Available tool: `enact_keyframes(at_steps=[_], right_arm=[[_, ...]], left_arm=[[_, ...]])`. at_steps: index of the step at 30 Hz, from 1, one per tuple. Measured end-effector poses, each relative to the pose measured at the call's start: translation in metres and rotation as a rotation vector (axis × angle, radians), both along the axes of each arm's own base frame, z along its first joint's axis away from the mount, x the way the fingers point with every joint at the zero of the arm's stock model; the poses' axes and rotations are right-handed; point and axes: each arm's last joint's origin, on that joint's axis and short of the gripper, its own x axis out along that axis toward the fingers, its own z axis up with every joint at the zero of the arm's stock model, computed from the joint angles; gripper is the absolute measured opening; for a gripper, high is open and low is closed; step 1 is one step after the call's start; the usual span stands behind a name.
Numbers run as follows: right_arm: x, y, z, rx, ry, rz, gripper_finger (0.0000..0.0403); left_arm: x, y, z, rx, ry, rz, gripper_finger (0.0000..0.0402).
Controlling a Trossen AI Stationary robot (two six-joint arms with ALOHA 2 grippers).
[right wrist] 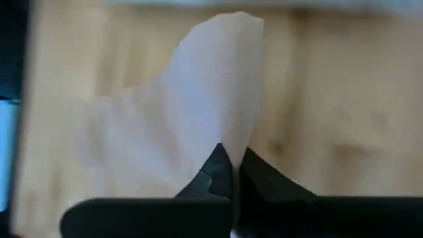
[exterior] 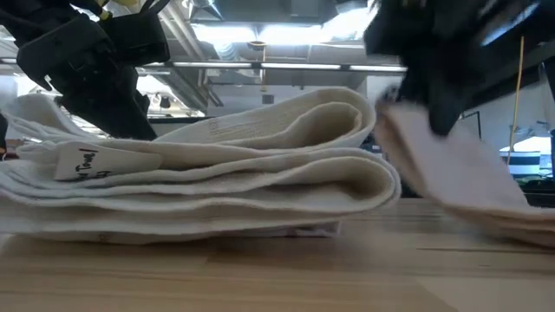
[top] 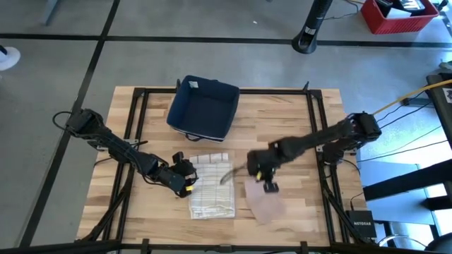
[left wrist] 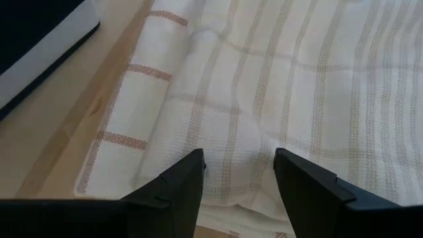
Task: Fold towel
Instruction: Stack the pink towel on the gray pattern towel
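Two grippers at work over one table. Right gripper (top: 269, 185): fingers pinched together on a raised fold of a thin pinkish cloth (top: 264, 204), which drapes from the pinch down to the boards; seen from above it lies at about four o'clock from table centre. Left gripper (left wrist: 238, 175): fingers apart, holding nothing, poised at the nine o'clock edge of the checked towel (top: 212, 185), tips just above its weave. Checked towel: white with tan lines, already doubled into a thick, soft stack near table centre, just at nine o'clock of the pinkish cloth. Dark blue bin (top: 204, 107): at twelve o'clock, well apart from the pinkish cloth but only a small gap from the checked towel. Wooden table (top: 296, 120): pale slats, dark frame. Handling, by judgement: both cloths are light, limp and non-slippery; each will sag from any single pinch, so take hold at a corner or along a hem, not mid-panel, and drag low to keep layers from sliding.
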Motion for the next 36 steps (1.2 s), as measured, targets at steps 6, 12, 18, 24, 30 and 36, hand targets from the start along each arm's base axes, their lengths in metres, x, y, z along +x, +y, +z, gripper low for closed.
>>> enact_keyframes(at_steps=[6, 12, 18, 24, 30, 36], right_arm=[[0.013, 0.068, 0.042, -0.006, -0.166, 0.064, 0.0005], [0.027, 0.117, 0.065, 0.015, -0.288, 0.066, 0.0004], [0.060, 0.142, 0.073, -0.008, -0.352, 0.002, 0.0003], [0.089, 0.127, 0.088, -0.032, -0.340, -0.114, 0.0003], [0.110, 0.085, 0.107, -0.014, -0.358, -0.258, 0.0003], [0.122, 0.041, 0.101, -0.014, -0.291, -0.335, 0.0003]], left_arm=[[0.000, 0.000, 0.000, 0.001, 0.000, -0.001, 0.0178], [0.000, 0.000, 0.000, 0.003, 0.001, -0.003, 0.0178], [0.000, 0.000, 0.000, 0.002, 0.000, -0.002, 0.0178], [0.000, 0.000, 0.000, 0.002, 0.000, -0.003, 0.0178], [0.000, 0.000, 0.000, 0.002, 0.001, -0.003, 0.0178], [0.000, 0.000, 0.000, 0.002, 0.000, -0.003, 0.0178]])
